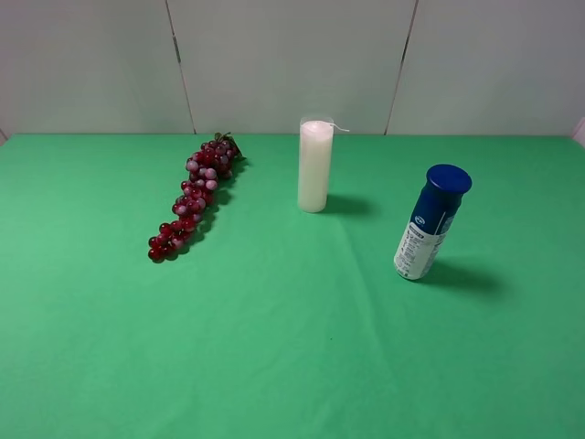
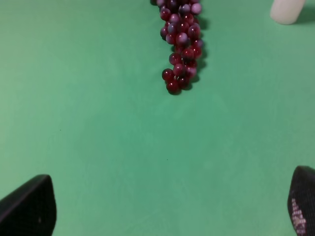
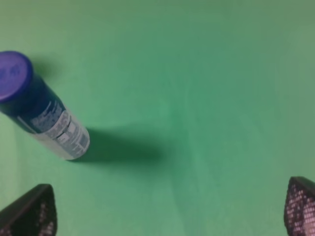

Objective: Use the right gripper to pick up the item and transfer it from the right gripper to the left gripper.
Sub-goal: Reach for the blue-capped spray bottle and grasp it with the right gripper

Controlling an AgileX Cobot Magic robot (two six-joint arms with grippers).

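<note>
The item, a bottle [image 1: 430,224] with a dark blue cap and upper body and a white printed lower body, stands upright on the green table at the right. It also shows in the right wrist view [image 3: 42,110]. My right gripper [image 3: 170,214] is open and empty, its two fingertips [image 3: 32,214] wide apart, short of the bottle. My left gripper [image 2: 172,209] is open and empty above bare green cloth, its fingertips [image 2: 29,209] wide apart. Neither arm shows in the exterior high view.
A bunch of red grapes [image 1: 194,197] lies at the left and shows in the left wrist view [image 2: 181,44]. A plain white candle [image 1: 314,166] stands at the back middle; its base shows in the left wrist view [image 2: 287,11]. A white wall runs behind the table.
</note>
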